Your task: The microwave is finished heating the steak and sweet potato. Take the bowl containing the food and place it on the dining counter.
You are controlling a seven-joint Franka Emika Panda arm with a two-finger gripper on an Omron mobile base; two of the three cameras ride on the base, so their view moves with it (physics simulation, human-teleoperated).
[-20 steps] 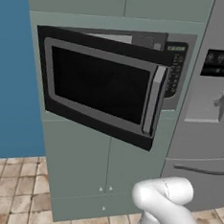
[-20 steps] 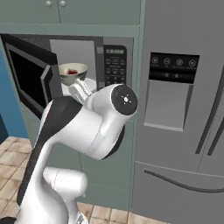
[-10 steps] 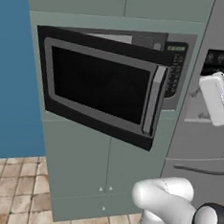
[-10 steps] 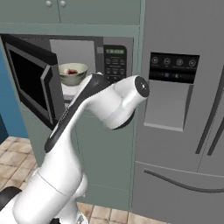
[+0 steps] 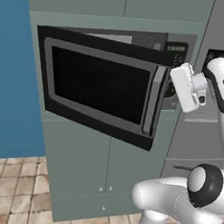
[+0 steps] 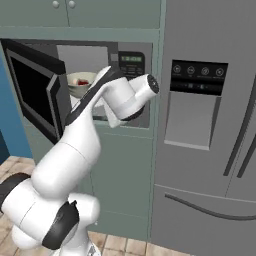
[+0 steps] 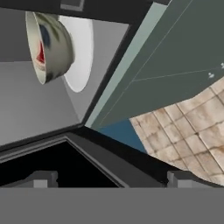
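The microwave (image 5: 111, 85) stands with its door swung open toward the left of the left base view, its button panel (image 6: 131, 65) showing in the upper middle of the right base view. Inside the cavity, the bowl (image 6: 81, 83) sits on a flat white round plate (image 7: 81, 52); in the hand view the bowl (image 7: 49, 46) lies in the upper left, tipped sideways by the camera's roll, with a patch of red showing inside it. The gripper (image 7: 111, 179) sits at the bottom edge of that view, its jaws spread wide and grasping nothing, well apart from the bowl. Beige floor tiles (image 7: 192, 127) fill the right side.
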